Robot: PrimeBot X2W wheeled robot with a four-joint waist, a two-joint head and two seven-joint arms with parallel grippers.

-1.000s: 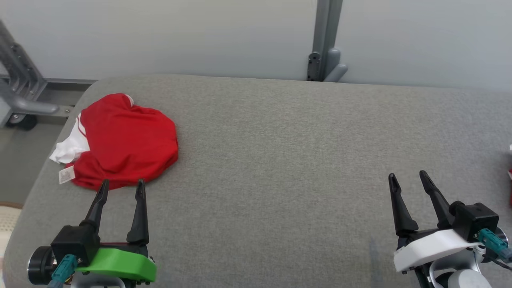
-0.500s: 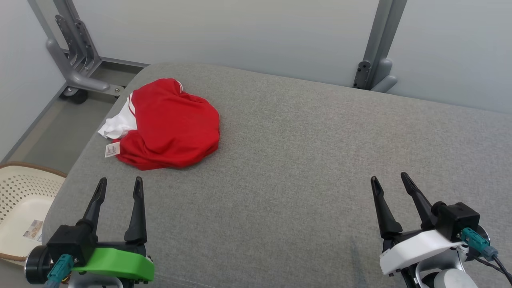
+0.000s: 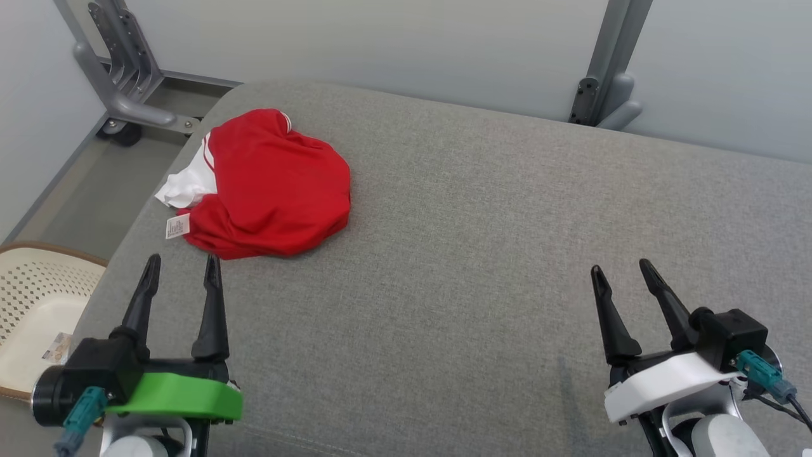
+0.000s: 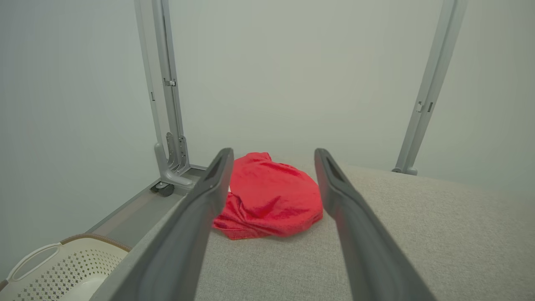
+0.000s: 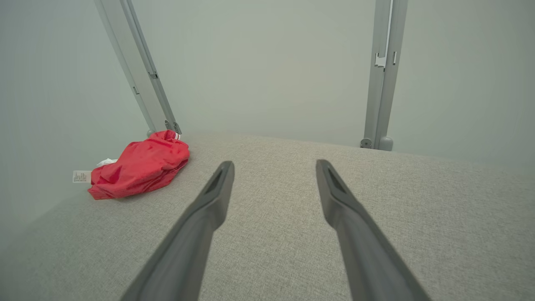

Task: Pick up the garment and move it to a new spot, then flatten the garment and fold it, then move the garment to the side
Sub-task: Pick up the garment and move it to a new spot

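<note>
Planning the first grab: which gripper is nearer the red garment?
The left gripper, green-mounted: it sits close to the red garment; the white-mounted right gripper is far off.

Top: the grey top (image 3: 482, 254) lies bare between the garment (image 3: 279, 184) and the right gripper (image 3: 621, 266), wide room for either arm.
Garment: a red heap at the far left corner; its near hem sits just ahead of the left gripper (image 3: 183, 260).
Left gripper: jaws spread, over the near left edge; bare top to its right.
Right gripper: jaws spread, well apart from the garment; bare top ahead and on both sides.
Left side: a basket (image 3: 38, 298) stands on the floor below the top's edge.
Far side: the wall (image 3: 380, 38) rises close behind; the left post (image 3: 120, 63) stands past the garment's corner, the right post (image 3: 615, 44) at the far edge.
</note>
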